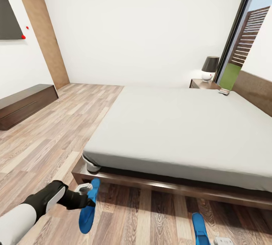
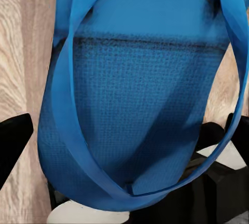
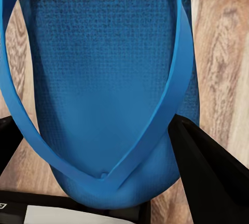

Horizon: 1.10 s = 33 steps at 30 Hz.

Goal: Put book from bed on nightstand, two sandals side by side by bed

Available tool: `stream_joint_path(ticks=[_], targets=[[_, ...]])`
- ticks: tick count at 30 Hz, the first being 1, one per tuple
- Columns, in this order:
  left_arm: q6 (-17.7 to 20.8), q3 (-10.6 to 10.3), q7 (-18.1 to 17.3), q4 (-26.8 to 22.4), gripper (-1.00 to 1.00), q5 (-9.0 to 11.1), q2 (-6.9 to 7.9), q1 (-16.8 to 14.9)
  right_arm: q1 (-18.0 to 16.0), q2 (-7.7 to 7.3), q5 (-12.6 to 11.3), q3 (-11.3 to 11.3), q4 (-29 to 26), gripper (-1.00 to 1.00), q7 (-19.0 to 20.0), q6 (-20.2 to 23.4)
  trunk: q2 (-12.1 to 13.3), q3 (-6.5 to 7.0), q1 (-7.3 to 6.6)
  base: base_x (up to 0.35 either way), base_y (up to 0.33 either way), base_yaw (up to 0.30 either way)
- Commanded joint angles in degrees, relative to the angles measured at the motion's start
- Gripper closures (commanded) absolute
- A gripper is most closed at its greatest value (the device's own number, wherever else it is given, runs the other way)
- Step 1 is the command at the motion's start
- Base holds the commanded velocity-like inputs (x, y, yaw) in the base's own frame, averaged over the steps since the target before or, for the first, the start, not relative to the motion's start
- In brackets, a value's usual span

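The left gripper (image 1: 87, 192) is clamped on one bright blue flat sandal with a long narrow sole (image 1: 89, 206); in the left wrist view the woven blue footbed and its thong strap (image 2: 129, 110) sit between the black fingers (image 2: 13, 141), above the wood-plank floor (image 2: 23, 53). In the head view this sandal hangs slanted just off the near corner of the large low bed with its dark-brown wood frame (image 1: 170, 186) and plain pale-grey mattress.

The right gripper (image 1: 223, 241) shows at the bottom edge of the head view, closed on the second bright blue sandal (image 1: 200, 228). The right wrist view has that sandal's footbed (image 3: 104, 79) between two black fingers (image 3: 207, 177), with floor planks to either side. The two sandals are well apart along the side of the bed.

The left arm, black forearm with a white upper sleeve (image 1: 41, 201), reaches in low from the left, its wrist pointing at the bed.

On the far corner of the mattress lies a small thin book (image 1: 224, 91); its lettering is too small to read. Just beyond it stands a low reddish-brown wooden nightstand (image 1: 200, 84) bearing a white-based lamp with a dark shade (image 1: 209, 68). A long dark glossy bench-like unit (image 1: 24, 103) stands by the left wall, near a tan wooden door (image 1: 43, 30).
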Motion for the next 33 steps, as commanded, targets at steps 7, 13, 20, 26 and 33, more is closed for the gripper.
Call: stream_joint_path(ticks=[7, 13, 20, 26, 33], targets=[[1.45, -0.35, -0.04, 0.19, 1.00, -4.18, -0.02, -2.64, -0.04, 0.05, 0.19, -0.48, -0.11, 1.00, 0.53, 0.34, -0.03, -0.06, 0.00, 0.000, 0.000, 0.000], [1.51, -0.70, -0.03, 0.41, 1.00, -5.41, -0.03, -2.90, -0.04, 0.05, 0.19, -0.48, -0.11, 1.00, 0.58, 0.33, -0.03, -0.06, 0.00, 0.000, 0.000, 0.000], [1.51, -2.09, -0.12, 0.54, 1.00, -5.75, -0.28, -2.92, -0.06, 0.05, 0.19, -0.49, -0.11, 1.00, 0.66, 0.33, -0.03, -0.06, 0.00, 0.000, 0.000, 0.000], [1.51, -2.68, -0.12, 0.50, 1.00, -5.78, -0.77, -2.67, -0.05, 0.05, 0.19, -0.49, -0.11, 1.00, 0.73, 0.33, -0.03, -0.06, 0.00, 0.000, 0.000, 0.000], [1.44, -2.70, -0.12, 1.46, 1.00, -5.80, -0.67, -2.49, -0.06, 0.05, 0.19, -0.49, -0.11, 1.00, 0.72, 0.33, -0.03, -0.06, 0.00, 0.000, 0.000, 0.000]])
